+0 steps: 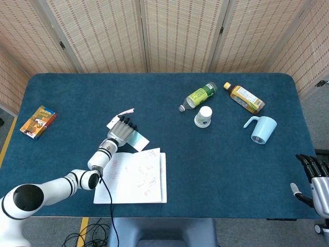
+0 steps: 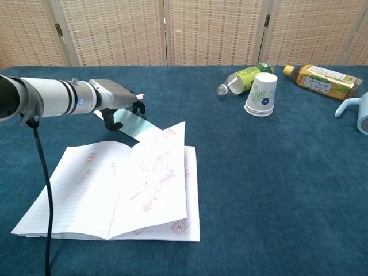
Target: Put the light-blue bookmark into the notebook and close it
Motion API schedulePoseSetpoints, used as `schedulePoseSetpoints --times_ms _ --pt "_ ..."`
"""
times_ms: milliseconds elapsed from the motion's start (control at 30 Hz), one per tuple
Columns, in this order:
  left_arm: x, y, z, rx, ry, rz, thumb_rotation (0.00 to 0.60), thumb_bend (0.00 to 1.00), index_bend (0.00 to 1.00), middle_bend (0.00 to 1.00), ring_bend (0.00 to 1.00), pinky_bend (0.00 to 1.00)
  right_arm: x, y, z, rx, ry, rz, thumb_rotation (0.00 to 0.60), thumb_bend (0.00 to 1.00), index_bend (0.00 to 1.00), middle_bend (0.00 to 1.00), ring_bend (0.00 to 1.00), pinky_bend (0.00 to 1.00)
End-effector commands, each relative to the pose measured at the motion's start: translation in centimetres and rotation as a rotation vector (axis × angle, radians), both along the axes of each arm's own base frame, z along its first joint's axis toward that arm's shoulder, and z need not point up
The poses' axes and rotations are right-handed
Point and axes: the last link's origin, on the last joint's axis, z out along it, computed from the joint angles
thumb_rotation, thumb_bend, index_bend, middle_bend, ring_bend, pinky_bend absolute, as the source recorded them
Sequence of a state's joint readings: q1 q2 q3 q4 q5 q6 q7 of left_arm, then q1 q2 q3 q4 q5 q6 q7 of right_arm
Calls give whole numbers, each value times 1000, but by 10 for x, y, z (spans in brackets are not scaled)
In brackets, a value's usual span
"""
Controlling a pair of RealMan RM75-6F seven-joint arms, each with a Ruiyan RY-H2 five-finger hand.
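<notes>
Now my left robot hand (image 1: 120,131) rests over the bookmark (image 2: 133,125) on the counter (image 1: 216,164), angled toward the open notebook (image 2: 115,192); my right robot hand (image 1: 317,182) idles, released.

Even, bright light falls from above; both my views are sharp. Shadows on the counter (image 1: 169,154) are soft and faint, with no glare; edges look slightly bowed.

A bench (image 1: 154,92) covered in dark teal cloth fills the scene. Woven tan folding screens (image 1: 180,33) stand along its far edge. Grey floor (image 1: 313,110) shows right.
</notes>
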State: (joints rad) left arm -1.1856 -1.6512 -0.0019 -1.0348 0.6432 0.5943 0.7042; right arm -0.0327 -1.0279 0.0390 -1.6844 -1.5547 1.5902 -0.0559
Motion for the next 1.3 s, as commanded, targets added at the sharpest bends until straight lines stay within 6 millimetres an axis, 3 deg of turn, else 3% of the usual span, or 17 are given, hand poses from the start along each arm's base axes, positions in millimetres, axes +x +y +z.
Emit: schedulePoseSetpoints --times_ms 33,267,500,700,833,1300 --pt "-10 -3 8 4 4 18 600 521 173 218 53 93 1 0 0 1 -1 4 600 226 136 177 141 205" --pt "-30 -13 23 -3 11 48 600 520 173 218 53 93 3 1 -2 5 -5 18 600 225 136 177 141 205" --pt "-35 -21 28 -3 -17 32 600 516 161 218 53 93 4 1 -1 2 -5 25 600 226 136 178 141 205" --pt "-34 -24 24 14 -39 -30 600 349 152 151 50 92 3 0 -2 4 -4 21 600 226 136 178 141 205" --pt "-32 -24 20 13 -54 -52 600 342 178 111 43 93 3 -1 -1 3 -2 19 600 225 136 177 141 205" --pt "-35 -17 6 15 -39 -37 600 342 215 104 43 93 1 -2 -1 4 0 4 600 225 136 178 141 205"
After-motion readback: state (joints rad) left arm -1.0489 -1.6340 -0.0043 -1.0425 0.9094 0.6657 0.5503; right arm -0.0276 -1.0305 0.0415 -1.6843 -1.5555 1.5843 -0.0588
